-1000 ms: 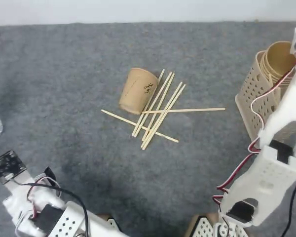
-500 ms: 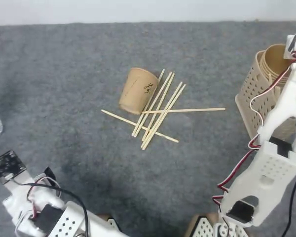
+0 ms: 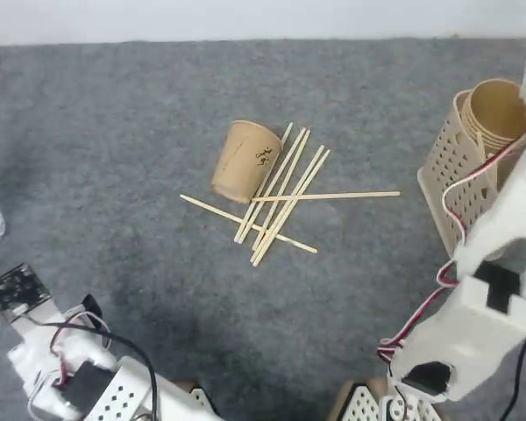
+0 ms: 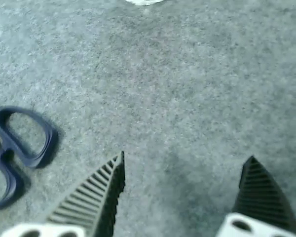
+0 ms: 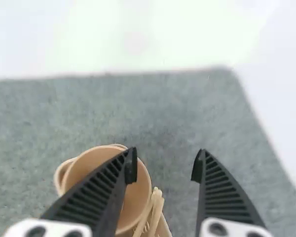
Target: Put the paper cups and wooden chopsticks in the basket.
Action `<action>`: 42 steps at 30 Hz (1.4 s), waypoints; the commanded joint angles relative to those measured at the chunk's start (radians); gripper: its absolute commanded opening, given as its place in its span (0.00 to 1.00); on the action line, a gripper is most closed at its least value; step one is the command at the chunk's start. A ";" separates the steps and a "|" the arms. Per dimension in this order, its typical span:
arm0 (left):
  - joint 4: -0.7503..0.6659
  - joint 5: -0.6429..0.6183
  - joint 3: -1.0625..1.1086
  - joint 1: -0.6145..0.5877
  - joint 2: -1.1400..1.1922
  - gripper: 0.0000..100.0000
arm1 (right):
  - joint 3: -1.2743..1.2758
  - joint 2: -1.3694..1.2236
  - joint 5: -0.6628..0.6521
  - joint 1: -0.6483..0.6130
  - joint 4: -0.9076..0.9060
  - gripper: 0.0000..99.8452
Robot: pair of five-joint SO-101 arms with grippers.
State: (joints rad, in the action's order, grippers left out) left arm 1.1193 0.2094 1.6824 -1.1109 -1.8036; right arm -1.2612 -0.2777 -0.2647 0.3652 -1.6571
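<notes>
Plainly, the high view has one paper cup (image 3: 244, 160) on its side mid-frame, touching the scattered chopsticks (image 3: 285, 197), both awaiting collection. The basket (image 3: 445, 171) at the right edge holds nested cups (image 3: 500, 110).

Left wrist view: the left gripper (image 4: 186, 160), fingers apart and empty, hangs over carpet (image 4: 187, 74) near blue scissors (image 4: 19, 143), seemingly parked.

Right wrist view: the right gripper (image 5: 166, 155), spread and empty, sits above the nested cups, a position suited to dropping things in.

On the grey table (image 3: 114, 114) a tipped paper cup (image 3: 244, 160) touches scattered chopsticks (image 3: 285, 203); a basket (image 3: 451, 171) stands at its right edge; perhaps scissors (image 4: 19, 148) too.
</notes>
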 commanded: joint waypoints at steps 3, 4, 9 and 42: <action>0.011 -0.034 -0.363 0.221 -0.011 0.35 | -0.023 0.131 -0.003 -0.101 -0.145 0.19; 0.031 -0.063 -0.421 0.276 -0.011 0.35 | 0.020 0.147 0.005 -0.110 -0.143 0.19; 0.103 -0.175 -0.642 0.551 -0.009 0.35 | 0.287 0.234 0.086 -0.223 -0.137 0.19; 0.074 -0.313 -2.144 1.103 2.133 0.32 | 1.554 0.294 0.252 -0.591 0.461 0.01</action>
State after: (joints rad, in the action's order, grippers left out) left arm 1.2144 -0.0913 -0.2816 -0.0384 0.1312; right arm 0.2378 -0.0322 -0.0299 -0.2394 -1.2919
